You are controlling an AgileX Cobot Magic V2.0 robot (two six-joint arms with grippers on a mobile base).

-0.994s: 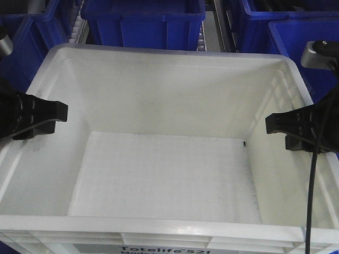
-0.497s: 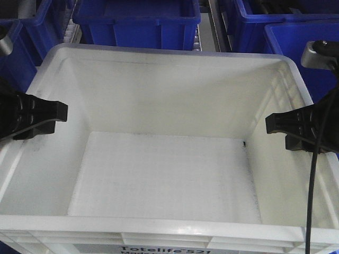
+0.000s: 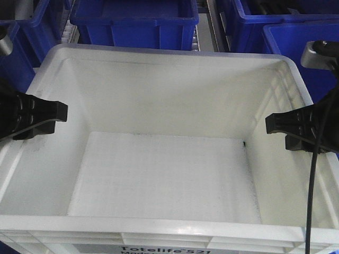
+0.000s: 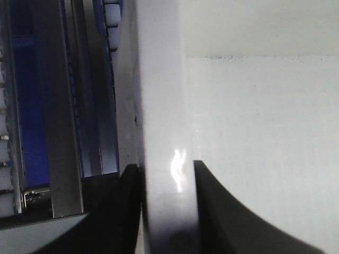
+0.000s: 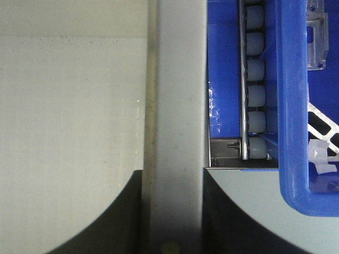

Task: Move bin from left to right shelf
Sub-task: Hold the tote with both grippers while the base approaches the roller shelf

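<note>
**A:** Item 1, what do we log?

**B:** We log 1 bin (image 3: 164, 174), white and empty, open side up. It fills most of the front view, and the "Totelife 521" print is on its near wall. We cannot tell what its underside rests on.

**A:** Item 2?

**B:** The left gripper (image 4: 164, 174). In its wrist view we see 2 black fingers (image 4: 212, 211) clamped on the bin's left wall, 1 inside and 1 outside, both touching the rim.

**A:** Item 3?

**B:** The right gripper (image 5: 173, 180), in the same condition: it is closed over the bin's right wall, with 1 finger on each face.

**A:** What do we enter for the surroundings?

**B:** We count 1 dark blue crate (image 3: 135, 21) directly behind the bin's far rim, and more blue crates at the left and right edges of the front view. Just outside the right wall we see 1 roller track (image 5: 254, 79) of pale rollers, with a blue crate rim (image 5: 296, 106) beside it. Outside the left wall stand a steel rail (image 4: 55, 132) and a few more rollers. We cannot tell which shelf level these tracks belong to.

**A:** Any loose items?

**B:** 1 black cable (image 3: 312, 185), hanging over the bin's right side.
</note>
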